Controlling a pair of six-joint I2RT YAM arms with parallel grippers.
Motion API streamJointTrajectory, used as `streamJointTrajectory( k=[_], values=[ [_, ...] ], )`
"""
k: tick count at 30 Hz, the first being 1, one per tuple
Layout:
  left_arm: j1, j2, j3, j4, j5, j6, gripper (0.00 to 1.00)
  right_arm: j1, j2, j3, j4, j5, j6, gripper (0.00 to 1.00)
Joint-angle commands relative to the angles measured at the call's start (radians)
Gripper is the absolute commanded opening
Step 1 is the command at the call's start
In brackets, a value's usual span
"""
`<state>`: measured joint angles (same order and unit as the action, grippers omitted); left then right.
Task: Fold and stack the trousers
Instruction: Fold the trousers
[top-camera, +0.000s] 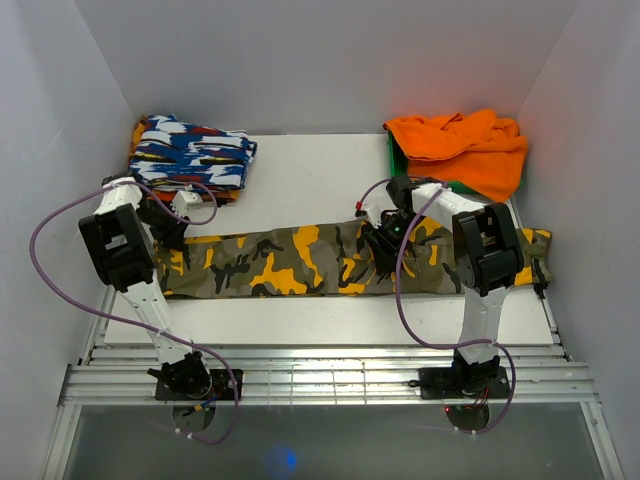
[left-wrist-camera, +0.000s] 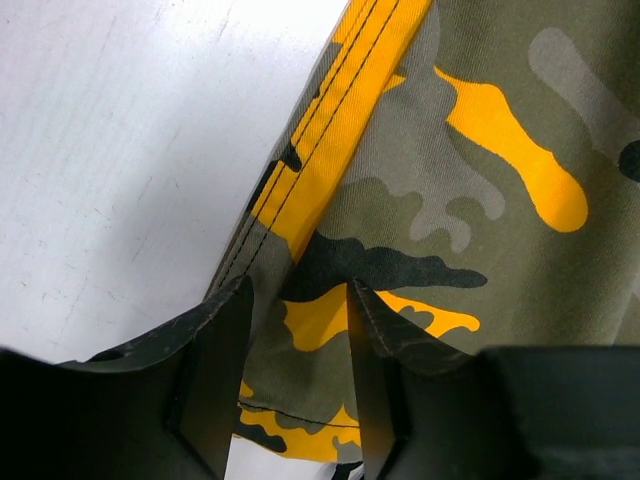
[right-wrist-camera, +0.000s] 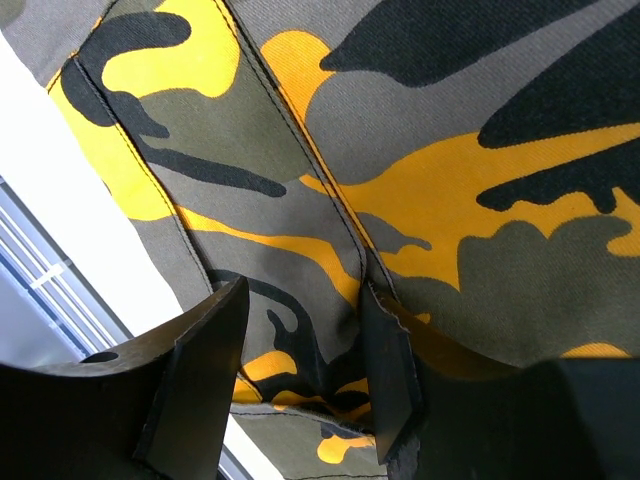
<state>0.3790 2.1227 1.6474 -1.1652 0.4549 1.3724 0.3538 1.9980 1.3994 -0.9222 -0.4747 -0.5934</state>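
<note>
half open on the trousers (top-camera: 300, 262) with left gripper (left-wrist-camera: 298, 300) and right gripper (right-wrist-camera: 305, 300), clamping nothing; risks pinching only the top layer, dragging fold askew.

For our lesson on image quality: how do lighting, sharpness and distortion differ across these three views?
Top external: even, soft light, walls lean outward, a blue glint near the bottom edge. Left wrist: trousers' stitching crisp, bare table nearly washed out, left gripper's fingers almost black. Right wrist: weave sharp, right gripper's fingers dark too.
</note>
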Motion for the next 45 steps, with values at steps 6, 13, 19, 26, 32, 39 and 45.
streamJointTrajectory(
  k=[6, 13, 19, 26, 32, 39, 45],
  values=[
    [0.001, -0.017, -0.026, 0.029, 0.011, 0.039, 0.39, 0.008, 0.051, 0.015, 0.002, 0.018, -0.006, 0.54],
    [0.001, -0.012, -0.028, 0.027, 0.007, 0.042, 0.20, 0.010, 0.051, 0.016, -0.001, 0.022, -0.008, 0.54],
    [0.004, -0.035, 0.009, 0.029, 0.044, 0.005, 0.00, 0.011, 0.054, 0.013, 0.000, 0.027, -0.011, 0.53],
    [0.017, -0.017, 0.075, 0.039, 0.057, -0.032, 0.00, 0.013, 0.054, 0.012, -0.001, 0.031, -0.013, 0.53],
    [0.021, -0.007, 0.062, 0.111, 0.047, -0.064, 0.00, 0.014, 0.054, 0.009, -0.004, 0.034, -0.019, 0.52],
    [0.020, 0.019, 0.049, 0.165, 0.034, -0.122, 0.36, 0.016, 0.059, 0.016, -0.012, 0.030, -0.019, 0.52],
    [0.018, -0.066, 0.045, 0.171, 0.105, -0.171, 0.68, 0.043, 0.070, 0.004, 0.009, 0.004, 0.000, 0.52]
  ],
)
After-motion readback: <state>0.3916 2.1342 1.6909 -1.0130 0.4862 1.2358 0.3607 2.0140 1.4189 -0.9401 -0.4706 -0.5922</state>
